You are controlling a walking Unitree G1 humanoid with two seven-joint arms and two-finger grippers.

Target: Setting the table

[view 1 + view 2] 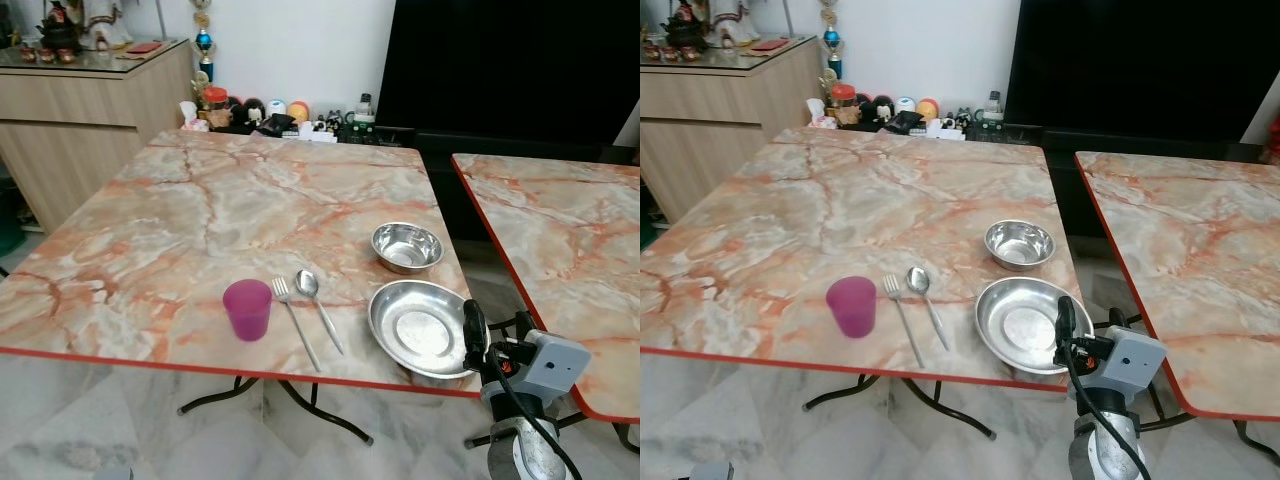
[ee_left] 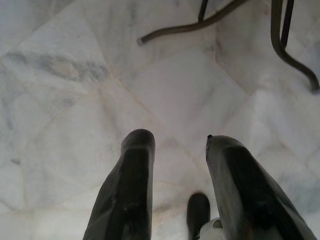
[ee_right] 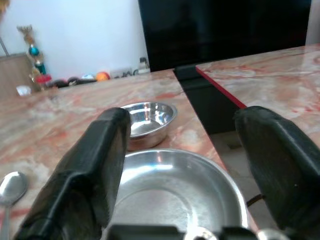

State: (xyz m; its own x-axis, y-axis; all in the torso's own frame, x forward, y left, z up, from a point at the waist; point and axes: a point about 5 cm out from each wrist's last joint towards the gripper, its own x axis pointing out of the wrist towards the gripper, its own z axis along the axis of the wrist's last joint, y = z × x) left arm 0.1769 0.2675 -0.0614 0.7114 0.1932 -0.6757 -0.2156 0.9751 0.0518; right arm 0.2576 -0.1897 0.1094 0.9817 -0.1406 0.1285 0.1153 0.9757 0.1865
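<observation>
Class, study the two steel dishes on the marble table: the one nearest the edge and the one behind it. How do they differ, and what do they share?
The near steel plate is wider and shallower, with a broad flat base; the steel bowl behind it is smaller, deeper and steeper-sided. The plate sits at the table's near edge, right by the open right claw; the bowl lies farther in. Both are shiny metal, round, upright and empty.

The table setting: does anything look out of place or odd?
The large steel plate sits at the table's front edge, its rim just short of the red border. The fork and spoon lie slanted. Nothing is spilled.
</observation>
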